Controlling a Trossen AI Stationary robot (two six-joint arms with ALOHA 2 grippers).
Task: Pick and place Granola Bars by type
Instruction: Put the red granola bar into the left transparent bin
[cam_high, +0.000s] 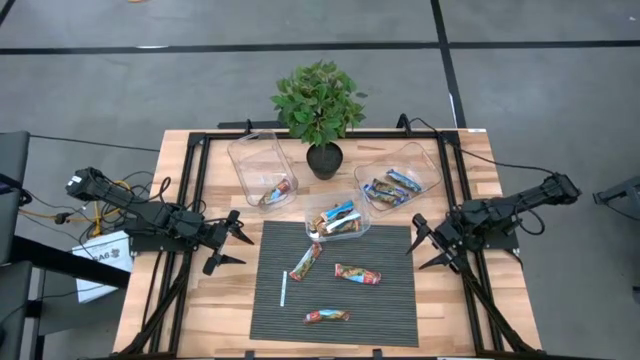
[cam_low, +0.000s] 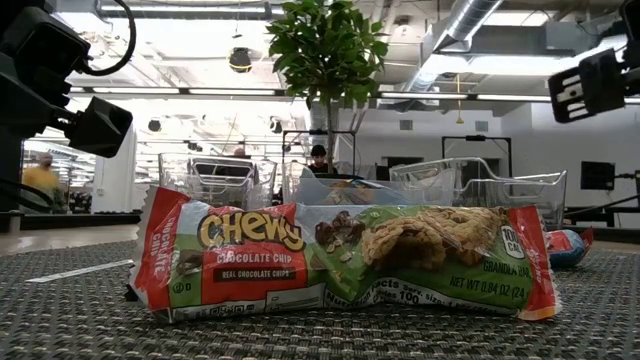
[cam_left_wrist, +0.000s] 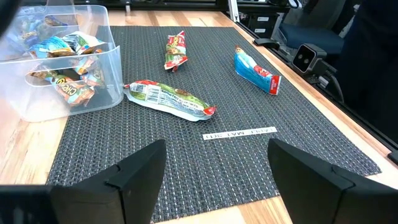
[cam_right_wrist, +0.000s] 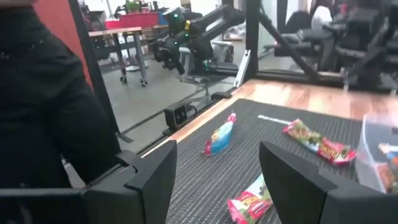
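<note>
Three granola bars lie flat on the dark ribbed mat: one at its left, one in the middle, one near the front. The low view shows a red and green bar close up. Other bars lie in three clear bins. My left gripper stands open at the mat's left edge. My right gripper stands open at its right edge. Nothing is between the fingers of either.
A thin white stick lies on the mat by the left bar. A potted plant stands at the back between the bins. A black frame runs along the table's sides. Bare mat lies in front of each gripper.
</note>
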